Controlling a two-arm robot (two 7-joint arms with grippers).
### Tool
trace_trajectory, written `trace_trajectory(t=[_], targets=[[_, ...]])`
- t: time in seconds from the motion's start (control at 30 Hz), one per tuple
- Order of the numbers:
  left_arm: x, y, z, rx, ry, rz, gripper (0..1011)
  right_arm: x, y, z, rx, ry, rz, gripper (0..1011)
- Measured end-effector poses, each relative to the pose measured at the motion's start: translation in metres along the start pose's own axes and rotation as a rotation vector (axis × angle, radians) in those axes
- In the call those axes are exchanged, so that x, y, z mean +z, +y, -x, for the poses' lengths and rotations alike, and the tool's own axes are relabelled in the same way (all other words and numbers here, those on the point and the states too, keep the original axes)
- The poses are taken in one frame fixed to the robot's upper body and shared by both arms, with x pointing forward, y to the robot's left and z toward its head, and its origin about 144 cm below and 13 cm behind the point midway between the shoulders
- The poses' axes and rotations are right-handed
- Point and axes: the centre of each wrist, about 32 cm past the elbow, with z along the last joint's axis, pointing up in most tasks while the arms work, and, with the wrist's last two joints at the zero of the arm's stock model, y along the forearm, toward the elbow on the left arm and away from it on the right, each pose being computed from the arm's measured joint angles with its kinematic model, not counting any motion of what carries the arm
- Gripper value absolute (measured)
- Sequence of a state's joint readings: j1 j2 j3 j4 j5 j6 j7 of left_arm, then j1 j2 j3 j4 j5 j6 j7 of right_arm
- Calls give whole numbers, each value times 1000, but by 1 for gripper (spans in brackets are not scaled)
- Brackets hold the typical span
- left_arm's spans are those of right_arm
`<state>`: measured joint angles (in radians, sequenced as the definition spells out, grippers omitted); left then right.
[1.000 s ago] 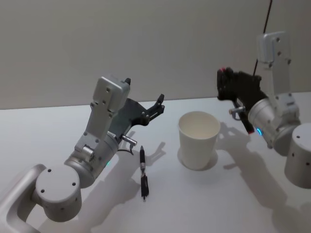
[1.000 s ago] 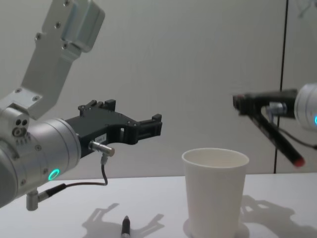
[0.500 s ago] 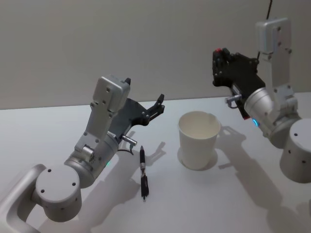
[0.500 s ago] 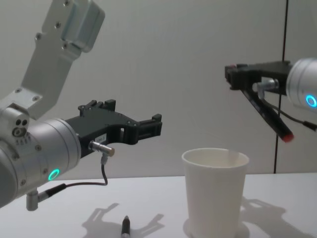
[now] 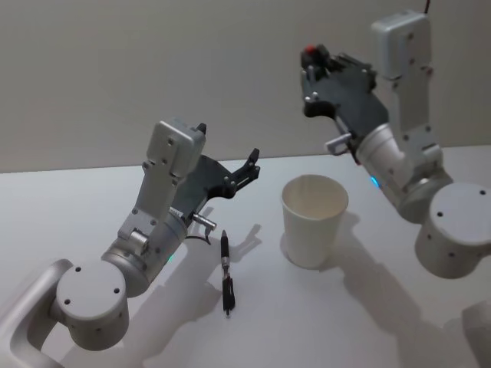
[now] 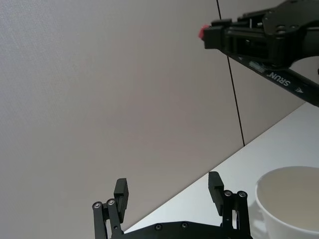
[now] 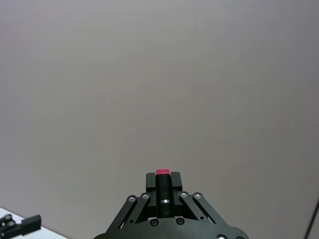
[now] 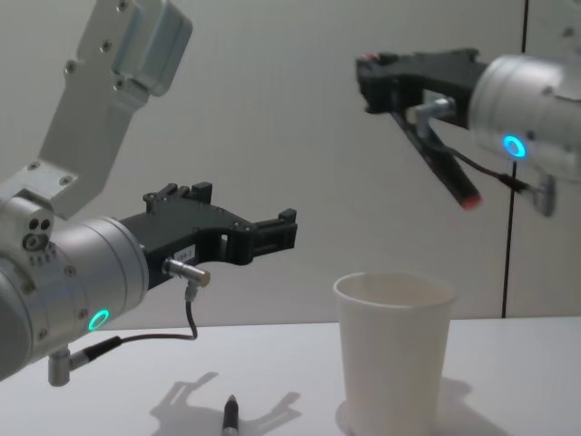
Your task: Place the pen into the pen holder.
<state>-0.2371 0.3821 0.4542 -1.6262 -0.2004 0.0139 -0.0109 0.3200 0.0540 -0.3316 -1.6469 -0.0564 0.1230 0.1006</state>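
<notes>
My right gripper (image 5: 313, 67) is raised high above the white paper cup pen holder (image 5: 313, 221), shut on a black pen (image 8: 434, 150) with red ends. In the chest view the pen slants down from the right gripper (image 8: 374, 71) toward the right, its lower red end above the pen holder (image 8: 395, 354). The right wrist view shows the pen (image 7: 163, 196) clamped between the fingers of the right gripper (image 7: 163, 185). A second black pen (image 5: 226, 272) lies on the table left of the cup. My left gripper (image 5: 250, 166) hovers open above it, also seen as the left gripper (image 6: 168, 186).
The white table (image 5: 368, 322) runs back to a plain grey wall. The second pen's tip (image 8: 231, 415) shows at the chest view's lower edge. A dark cable (image 8: 524, 136) hangs along the wall behind the right arm.
My right gripper has risen and swung left with the pen, from beside the cup to high above it. The left arm, the cup and the lying pen have not moved.
</notes>
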Motion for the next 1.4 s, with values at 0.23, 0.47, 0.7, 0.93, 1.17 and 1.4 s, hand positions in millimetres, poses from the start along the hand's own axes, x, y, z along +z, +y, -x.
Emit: trace_trajectory(t=[0.23, 0.47, 0.7, 0.93, 1.17, 1.4], targets=[[0, 0, 0, 0, 0, 0, 1001, 1, 9, 16, 46, -60, -84, 161], [0, 0, 0, 0, 0, 0, 1001, -5, 15, 30, 86, -119, -139, 161], [0, 0, 0, 0, 0, 0, 1001, -13, 17, 39, 108, -141, -157, 161], [0, 0, 0, 0, 0, 0, 1001, -22, 15, 43, 112, -146, -156, 161], [0, 0, 0, 0, 0, 0, 1001, -32, 10, 45, 103, -143, -147, 161], [0, 0, 0, 0, 0, 0, 1001, -42, 3, 42, 85, -129, -136, 161]])
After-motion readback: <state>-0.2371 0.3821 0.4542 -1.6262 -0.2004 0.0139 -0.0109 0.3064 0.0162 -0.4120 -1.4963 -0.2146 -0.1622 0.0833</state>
